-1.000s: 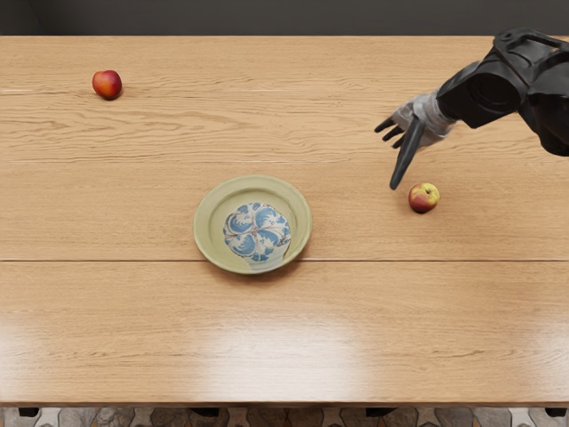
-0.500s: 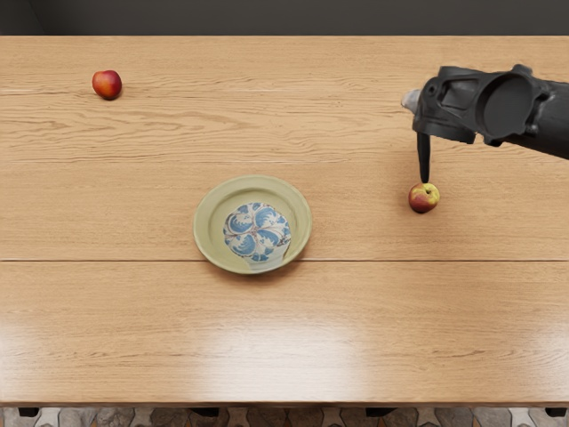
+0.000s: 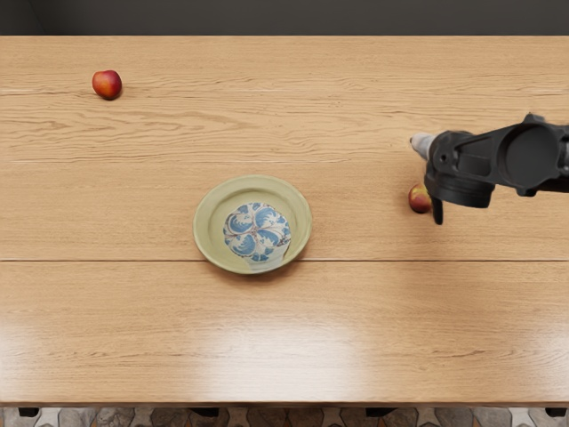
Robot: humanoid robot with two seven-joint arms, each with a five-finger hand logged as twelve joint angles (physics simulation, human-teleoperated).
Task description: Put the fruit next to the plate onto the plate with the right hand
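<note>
A small red and yellow apple (image 3: 415, 197) lies on the table to the right of the plate, well apart from it. The green-rimmed plate (image 3: 206, 216) with a blue and white centre sits mid-table. My right hand (image 3: 435, 194) comes in from the right edge and hangs directly over the apple, covering its right half. The dark wrist and forearm (image 3: 516, 160) hide the palm side, so the grasp cannot be made out. The left arm does not show.
A second red apple (image 3: 107, 84) lies at the far left back of the wooden table (image 3: 284, 320), far from the plate. A seam in the tabletop runs left to right just in front of the plate.
The right hand has swung from behind the apple to over it and dropped lower, now covering part of the fruit. The apple and the plate have not moved.
</note>
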